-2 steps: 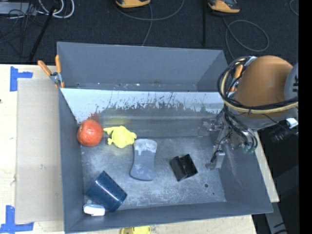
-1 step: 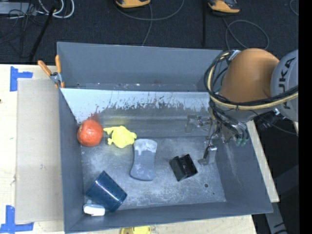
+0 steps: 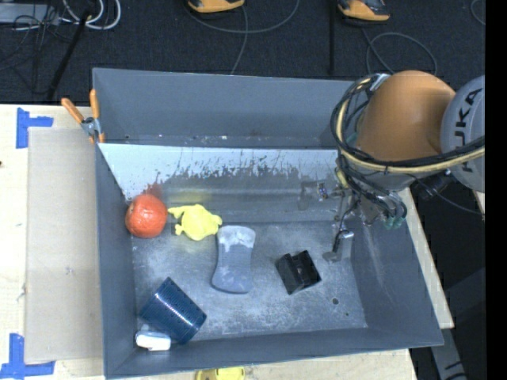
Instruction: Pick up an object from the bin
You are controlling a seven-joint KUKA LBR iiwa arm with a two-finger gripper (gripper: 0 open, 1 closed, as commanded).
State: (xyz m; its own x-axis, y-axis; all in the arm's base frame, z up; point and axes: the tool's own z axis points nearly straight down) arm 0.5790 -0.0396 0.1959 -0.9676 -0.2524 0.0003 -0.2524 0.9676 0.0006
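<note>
near tool (image 3: 341, 242), right half of bin (image 3: 238, 117): small black boxy block (image 3: 298, 271), askew

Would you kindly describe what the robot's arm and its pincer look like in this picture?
The arm is a light grey, rounded link with dark lettering on its side. A smooth orange dome cover sits at the wrist, ringed by looped yellow and black cables. Beneath it is the small grey metal pincer, amid dark brackets and thin wires.

A robotics lab: KUKA arm (image 3: 469, 125) over a grey metal bin (image 3: 238, 109), cables (image 3: 101, 8) across dark carpet (image 3: 261, 46).
</note>
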